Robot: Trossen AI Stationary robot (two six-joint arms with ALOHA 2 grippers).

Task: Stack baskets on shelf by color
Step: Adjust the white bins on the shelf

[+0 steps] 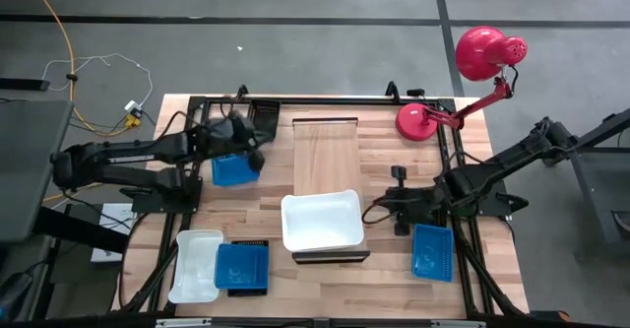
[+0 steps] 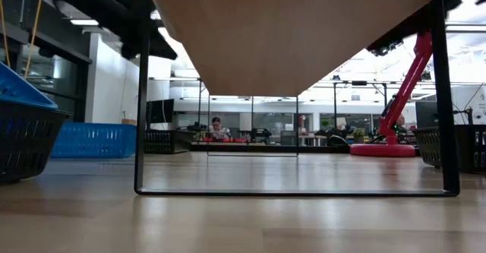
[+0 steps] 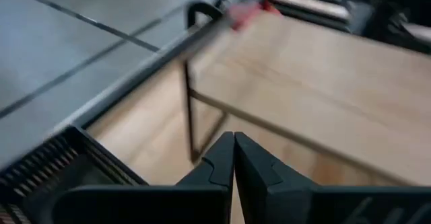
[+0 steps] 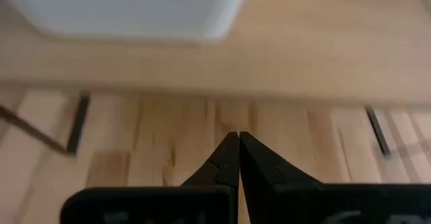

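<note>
Although one shallow white plastic basket (image 1: 322, 221) already sits on the near end of the long pale wooden shelf (image 1: 325, 151), I judge the job barely begun, since the rest of the board is bare and no colour is stacked there yet.

Left to move, as I see it from above: a bright blue perforated basket (image 1: 234, 169) on the tabletop just beside the left gripper (image 1: 254, 157), another blue basket (image 1: 433, 251) near the table's front right, and at front left a second white basket (image 1: 194, 264) next to a blue basket (image 1: 242, 265) resting in a black mesh basket (image 1: 250, 290).

My left gripper hangs beside the shelf's far left side, fingers (image 3: 222, 162) pressed together and holding nothing. My right gripper (image 1: 396, 210) hovers just right of the white basket on the shelf, fingers (image 4: 229, 158) likewise closed on nothing.

Beyond these, a red desk lamp (image 1: 463, 82) stands at the table's far right corner, well apart from the baskets. In the low view a person (image 2: 218, 128) sits far off in the room. The shelf's dark end rails (image 3: 192, 83) are what I'd watch when reaching in.
</note>
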